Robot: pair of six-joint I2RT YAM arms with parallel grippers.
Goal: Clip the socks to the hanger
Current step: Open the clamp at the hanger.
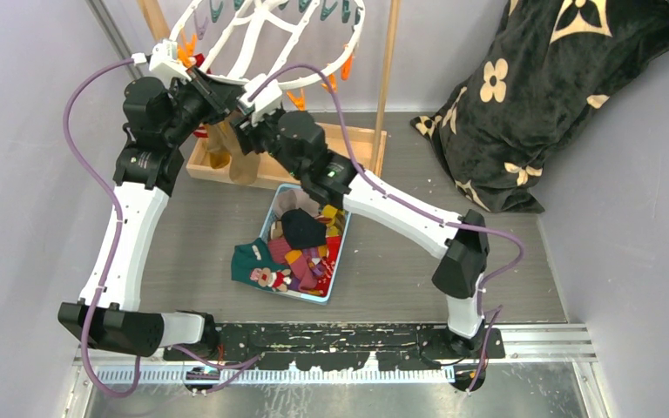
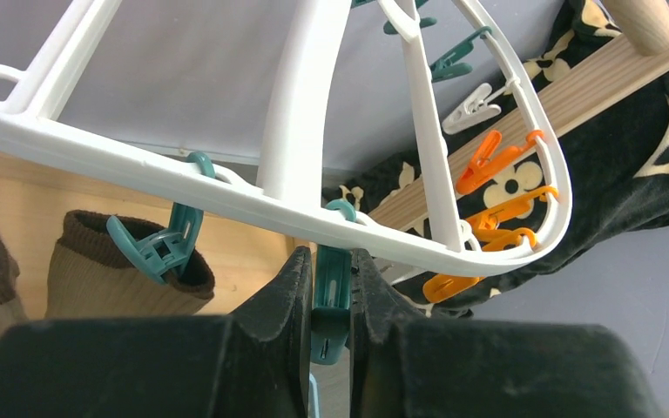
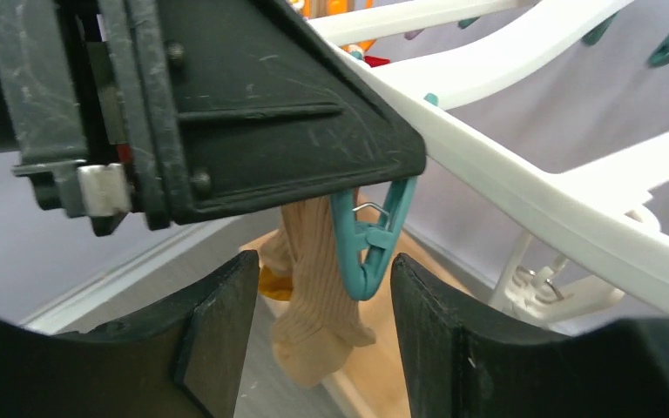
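The white hanger (image 1: 266,39) hangs at the back, with teal and orange clips round its rim (image 2: 139,165). My left gripper (image 2: 331,300) is shut on a teal clip (image 2: 331,279) under the rim. Beside it, another teal clip (image 2: 161,244) holds a tan sock with a brown cuff (image 2: 113,274). My right gripper (image 3: 322,326) is open just below the left one. Between its fingers hang a ribbed tan sock (image 3: 318,296) and the tip of a teal clip (image 3: 370,248), neither touching them. The sock's top is hidden behind the left gripper. More socks (image 1: 300,248) fill a blue basket (image 1: 335,279).
A light wooden stand (image 1: 388,78) with a tray-like base (image 1: 357,144) carries the hanger. A black flower-patterned blanket (image 1: 540,96) is heaped at the back right. Grey walls close in on the left and right sides.
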